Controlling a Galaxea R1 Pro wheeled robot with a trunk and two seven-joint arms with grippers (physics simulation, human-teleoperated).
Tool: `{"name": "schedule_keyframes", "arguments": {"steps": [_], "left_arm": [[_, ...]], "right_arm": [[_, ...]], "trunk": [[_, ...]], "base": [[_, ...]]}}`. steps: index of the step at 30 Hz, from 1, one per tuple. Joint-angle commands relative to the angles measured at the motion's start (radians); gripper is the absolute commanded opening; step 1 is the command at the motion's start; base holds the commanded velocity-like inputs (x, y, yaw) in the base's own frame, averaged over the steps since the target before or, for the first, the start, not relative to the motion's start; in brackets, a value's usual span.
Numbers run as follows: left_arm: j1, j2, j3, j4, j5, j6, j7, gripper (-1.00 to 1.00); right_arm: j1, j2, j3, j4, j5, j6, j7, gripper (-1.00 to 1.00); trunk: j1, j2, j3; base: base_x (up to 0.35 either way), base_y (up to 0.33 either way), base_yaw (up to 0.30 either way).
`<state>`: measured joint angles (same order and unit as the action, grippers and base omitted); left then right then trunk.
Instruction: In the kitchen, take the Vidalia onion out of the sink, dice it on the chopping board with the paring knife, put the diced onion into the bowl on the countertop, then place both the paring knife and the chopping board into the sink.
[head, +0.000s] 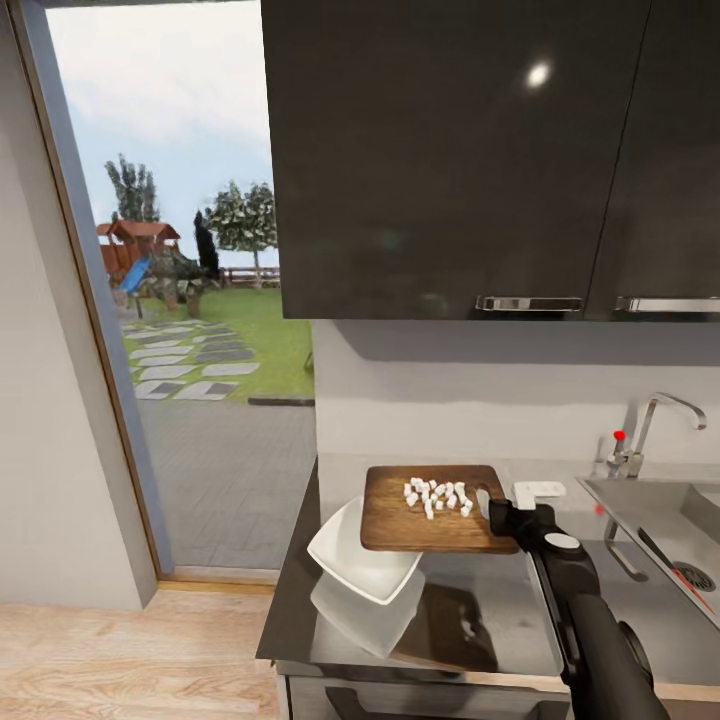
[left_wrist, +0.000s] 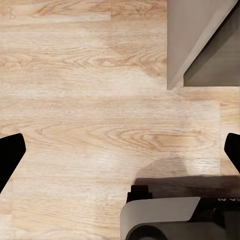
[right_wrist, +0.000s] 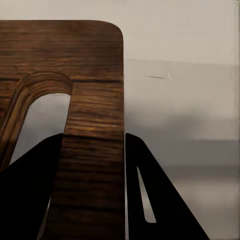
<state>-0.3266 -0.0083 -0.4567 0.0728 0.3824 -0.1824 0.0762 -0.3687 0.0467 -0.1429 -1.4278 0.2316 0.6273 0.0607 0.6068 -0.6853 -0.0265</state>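
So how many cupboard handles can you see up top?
2: one handle on the near dark cupboard door, another handle on the door beside it, cut off at the picture's edge. More may be hidden.

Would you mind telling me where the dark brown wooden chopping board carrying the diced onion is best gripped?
Probably at its handle end, from the sink side. The dark brown wooden chopping board has a slot hole there, leaving a narrow edge strip that two fingers can pinch. The right gripper already clamps that strip, clear of the white onion pieces.

Glossy black right arm (head: 590, 620), white round cap, black tapered fingers (right_wrist: 155, 200).
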Motion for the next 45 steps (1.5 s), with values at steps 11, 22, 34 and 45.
{"name": "schedule_keyframes", "arguments": {"steps": [11,22,34,45], "left_arm": [[-0.002,-0.001,-0.008,0.004,0.007,-0.006,0.000,1.00],[-0.002,-0.001,-0.008,0.004,0.007,-0.006,0.000,1.00],[-0.002,-0.001,-0.008,0.004,0.007,-0.006,0.000,1.00],[-0.002,-0.001,-0.008,0.004,0.007,-0.006,0.000,1.00]], "right_arm": [[-0.001,0.004,0.002,-0.007,0.042,0.006,0.008,-1.00],[-0.001,0.004,0.004,-0.008,0.127,0.006,0.010,-1.00],[-0.001,0.005,0.027,-0.037,0.168,0.006,0.010,-1.00],[-0.001,0.008,0.075,-0.090,0.169,0.049,0.008,-1.00]], "trunk": [[0.000,-0.002,-0.002],[0.000,-0.002,-0.002],[0.000,-0.002,-0.002],[0.000,-0.002,-0.002]], "base": [[0.000,0.000,0.000],[0.000,0.000,0.000],[0.000,0.000,0.000],[0.000,0.000,0.000]]}}
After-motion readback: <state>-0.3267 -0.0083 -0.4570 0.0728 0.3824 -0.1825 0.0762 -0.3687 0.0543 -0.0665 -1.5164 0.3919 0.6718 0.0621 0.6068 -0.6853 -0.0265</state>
